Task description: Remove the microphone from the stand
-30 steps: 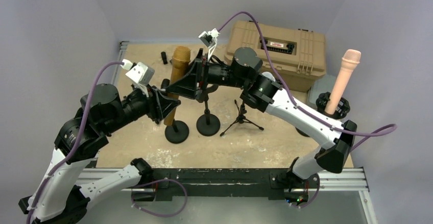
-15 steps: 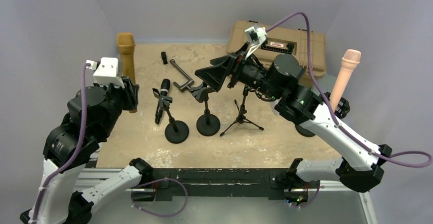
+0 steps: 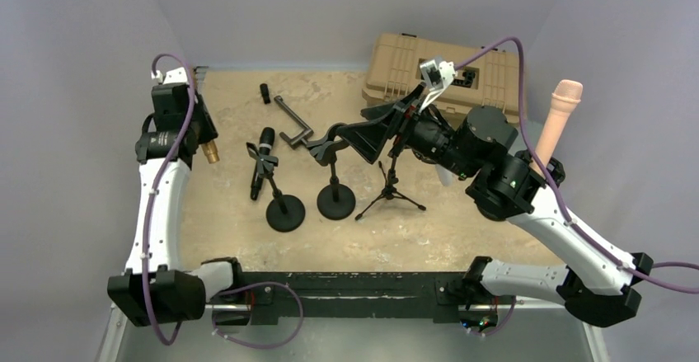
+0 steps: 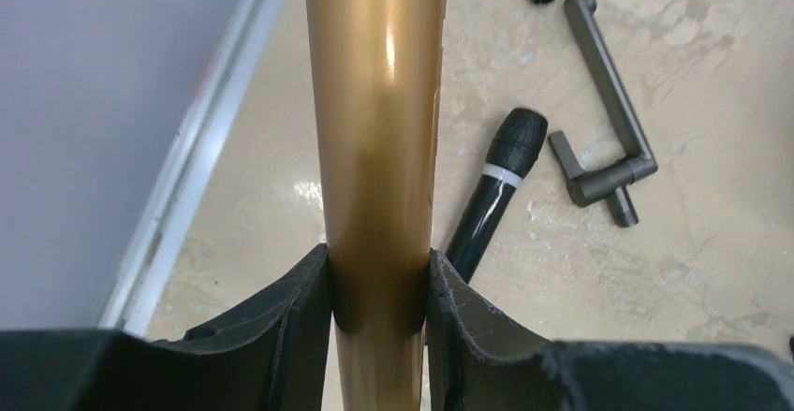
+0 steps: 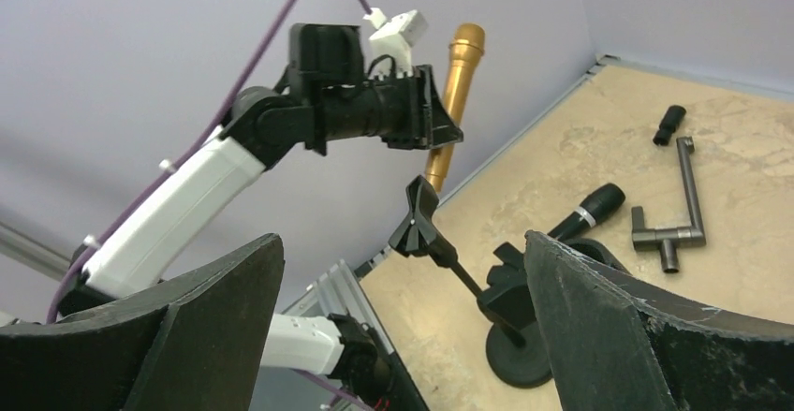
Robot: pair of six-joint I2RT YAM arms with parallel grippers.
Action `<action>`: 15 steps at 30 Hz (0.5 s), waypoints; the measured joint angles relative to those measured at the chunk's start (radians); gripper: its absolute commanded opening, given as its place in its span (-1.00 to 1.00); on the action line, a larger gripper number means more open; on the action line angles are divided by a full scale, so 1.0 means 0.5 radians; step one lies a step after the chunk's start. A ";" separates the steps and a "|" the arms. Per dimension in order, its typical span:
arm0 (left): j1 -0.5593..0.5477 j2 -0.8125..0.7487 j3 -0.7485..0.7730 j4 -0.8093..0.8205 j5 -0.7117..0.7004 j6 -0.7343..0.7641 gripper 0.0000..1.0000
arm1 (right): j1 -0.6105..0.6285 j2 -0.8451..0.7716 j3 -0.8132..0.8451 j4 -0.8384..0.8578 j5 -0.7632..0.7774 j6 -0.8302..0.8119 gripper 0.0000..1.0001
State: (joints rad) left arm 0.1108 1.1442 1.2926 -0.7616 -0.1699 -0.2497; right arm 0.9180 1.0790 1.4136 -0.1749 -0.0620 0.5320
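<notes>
Sandy table (image 3: 462, 222): left gripper (image 4: 377, 285) just took the gold microphone (image 4: 374, 102) from the right gripper, still clamped. Right gripper's (image 5: 401, 242) wide open.

3 mics (image 4: 374, 149) (image 3: 261, 164) (image 3: 560, 119), 3 stands (image 3: 285, 212) (image 3: 336, 203) mid-table incl. 1 tripod (image 3: 390, 190), 1 case (image 3: 396, 57).

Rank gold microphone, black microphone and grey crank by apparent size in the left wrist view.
1. gold microphone, though nearest the camera
2. grey crank and black microphone: about alike
</notes>
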 measured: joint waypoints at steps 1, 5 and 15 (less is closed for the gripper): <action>0.024 0.037 -0.053 0.033 0.040 -0.006 -1.00 | 0.000 -0.016 -0.023 -0.002 0.000 -0.001 0.97; 0.043 0.175 -0.236 0.169 0.143 -0.009 -1.00 | 0.000 -0.030 -0.045 -0.034 -0.012 -0.004 0.97; 0.045 0.829 -0.220 0.246 0.462 0.051 -1.00 | 0.000 -0.079 -0.116 -0.064 -0.019 -0.005 0.97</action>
State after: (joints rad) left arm 0.1333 1.5589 1.1828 -0.6384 0.0608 -0.2241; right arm 0.9180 1.0393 1.3556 -0.2070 -0.0715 0.5297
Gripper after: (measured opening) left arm 0.344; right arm 0.987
